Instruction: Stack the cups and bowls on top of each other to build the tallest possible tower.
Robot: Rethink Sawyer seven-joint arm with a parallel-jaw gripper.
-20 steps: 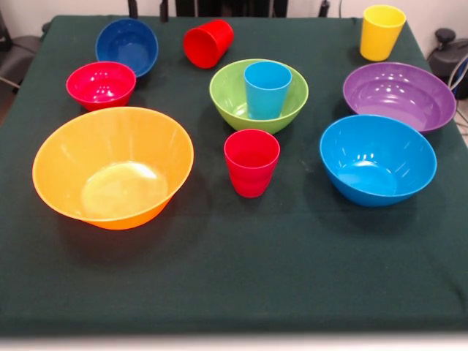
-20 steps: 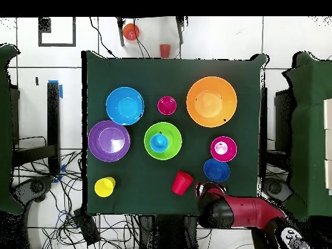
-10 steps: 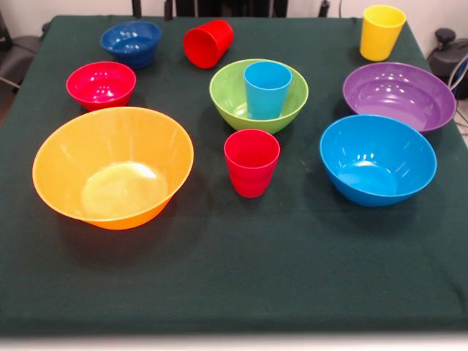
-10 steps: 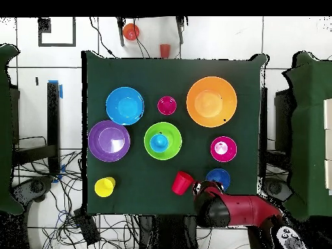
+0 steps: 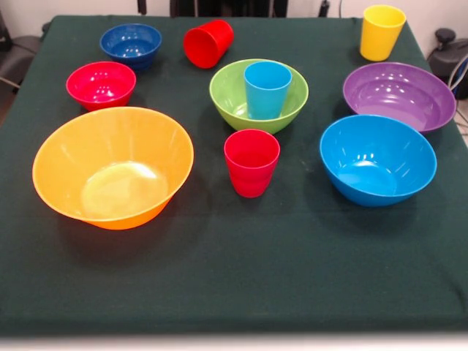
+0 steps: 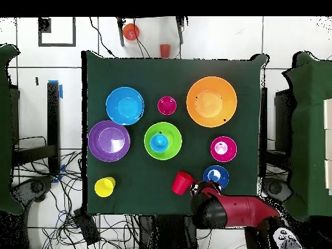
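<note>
Small dark blue bowl [image 5: 131,44] settled upright; gripper [image 6: 206,192] beside it, grip state unclear.

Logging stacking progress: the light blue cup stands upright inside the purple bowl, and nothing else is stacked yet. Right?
Not quite: the light blue cup stands upright inside the green bowl, as the front view shows. The purple bowl is empty. Nothing else is stacked yet.

A broad strip of bare table [image 5: 241,278] is left open along the near edge. Farther back, passage is narrowed by the orange bowl [image 5: 113,167], red cup [image 5: 251,162] and blue bowl [image 5: 377,159]; the gaps between them seem tight.
</note>
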